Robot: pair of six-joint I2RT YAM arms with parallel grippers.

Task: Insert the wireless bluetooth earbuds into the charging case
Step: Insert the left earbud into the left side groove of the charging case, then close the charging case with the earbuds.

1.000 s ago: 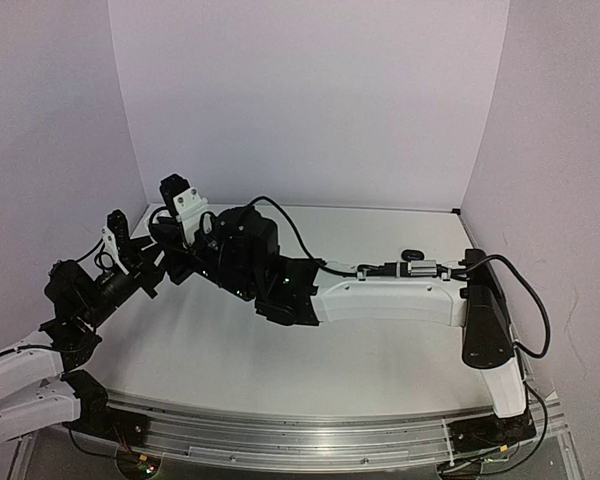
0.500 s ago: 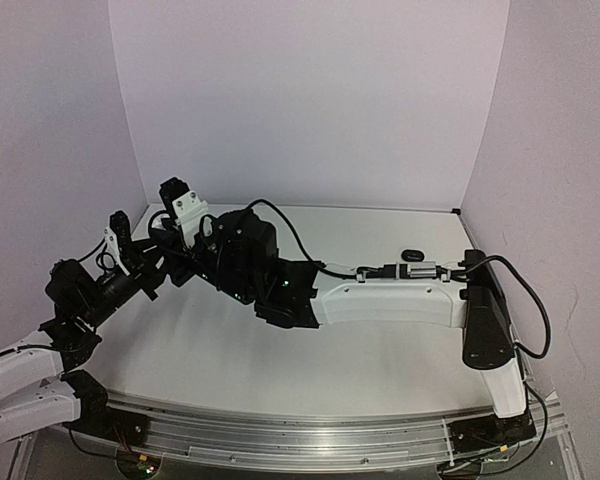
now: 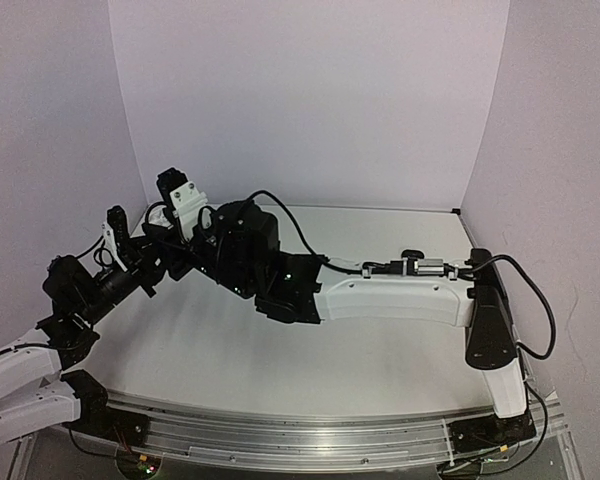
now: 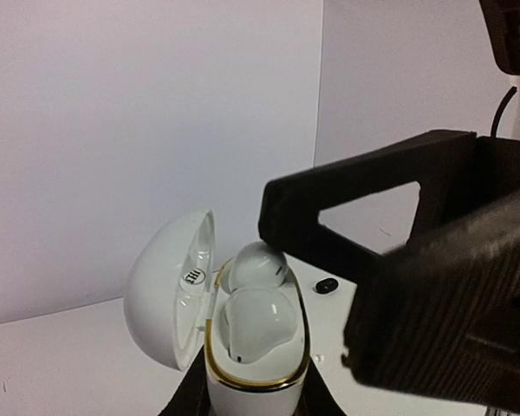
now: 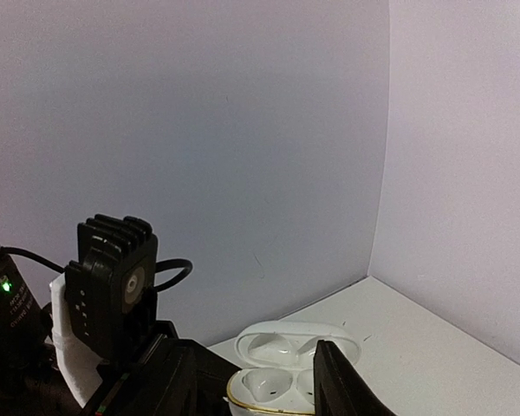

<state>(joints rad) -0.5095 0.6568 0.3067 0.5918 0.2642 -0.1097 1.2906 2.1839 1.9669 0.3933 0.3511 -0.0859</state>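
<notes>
Case: glossy white oval charging case (image 4: pixel 256 381), gold rim, lid open
Earbuds: two white pebble-shaped earbuds (image 4: pixel 258 319) inside
Left jaws: gripping case
Right jaws: apart, over case

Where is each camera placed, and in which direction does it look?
Top external: high behind the arm bases, looking down and forward over the table; the right arm shows whole, the left only in part, the left pincer and right pincer meeting at left.
Left wrist: on the left arm, looking along its pincer at the open charging case it grips; the right pincer's finger crosses in front.
Right wrist: on the right arm, facing the back corner; its own open fingers frame the case.
Shared: both wrist views show the same case with white earbuds inside.
</notes>
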